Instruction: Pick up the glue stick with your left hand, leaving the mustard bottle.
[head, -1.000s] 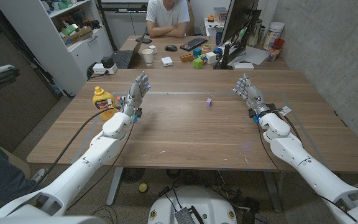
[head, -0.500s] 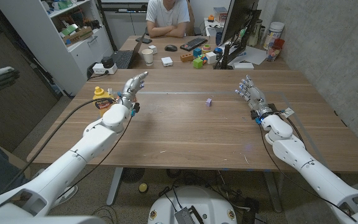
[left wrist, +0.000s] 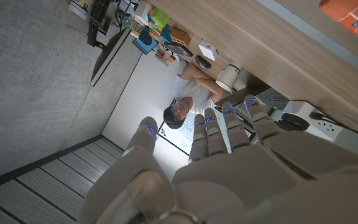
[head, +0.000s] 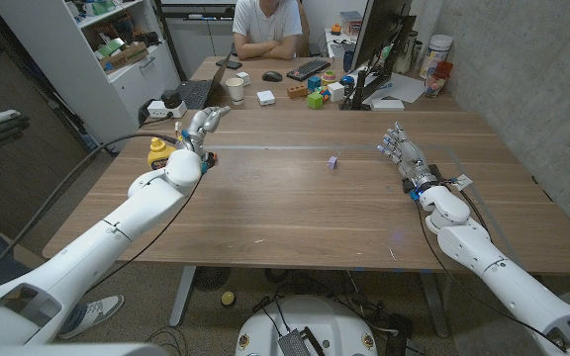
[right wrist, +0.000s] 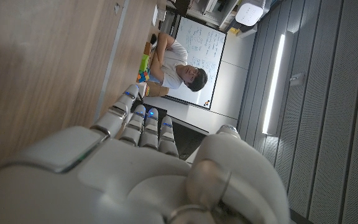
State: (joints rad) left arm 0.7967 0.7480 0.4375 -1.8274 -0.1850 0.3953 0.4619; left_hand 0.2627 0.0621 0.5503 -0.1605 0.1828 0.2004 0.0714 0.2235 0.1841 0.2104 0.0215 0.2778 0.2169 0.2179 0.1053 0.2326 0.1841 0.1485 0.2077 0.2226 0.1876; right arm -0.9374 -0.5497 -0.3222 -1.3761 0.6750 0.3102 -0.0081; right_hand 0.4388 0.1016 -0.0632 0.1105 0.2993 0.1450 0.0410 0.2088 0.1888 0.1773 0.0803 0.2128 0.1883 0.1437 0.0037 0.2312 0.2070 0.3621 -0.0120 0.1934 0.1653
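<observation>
Yellow mustard bottle (head: 159, 153) stands at the far left of the worktop (head: 295, 208), just left of the left hand (head: 201, 127). This hand is above the worktop, its fingers (head: 216, 116) a little spread and holding nothing. A small purple block lies near the middle, well apart from both hands. The right hand (head: 404, 154) is at the right, fingers apart and empty.

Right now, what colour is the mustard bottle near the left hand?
Yellow, seen best in the head view: mustard bottle beside the left hand.
</observation>
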